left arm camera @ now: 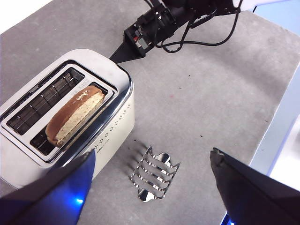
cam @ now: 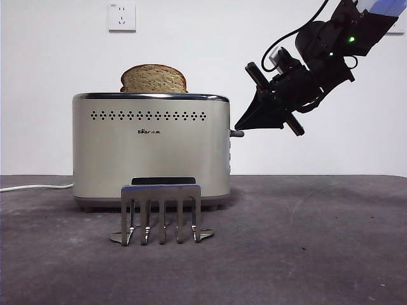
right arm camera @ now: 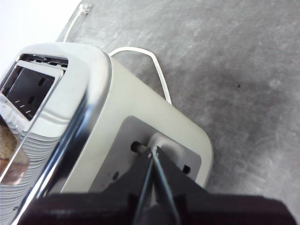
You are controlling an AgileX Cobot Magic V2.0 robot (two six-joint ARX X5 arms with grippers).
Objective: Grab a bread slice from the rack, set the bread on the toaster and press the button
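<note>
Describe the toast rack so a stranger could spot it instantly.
Find the large cream-beige boxy toaster on the grey table. Directly in front of it stands the small shiny steel toast rack, holding nothing. It is the only all-metal pronged piece, and far lower than the toaster.

Setting: a staged robot test bench, indicated by a bare white wall (cam: 210, 38) with one socket (cam: 121, 16), a grey felt-covered table (cam: 305, 254), and a cabled robot arm (cam: 331, 47).
</note>
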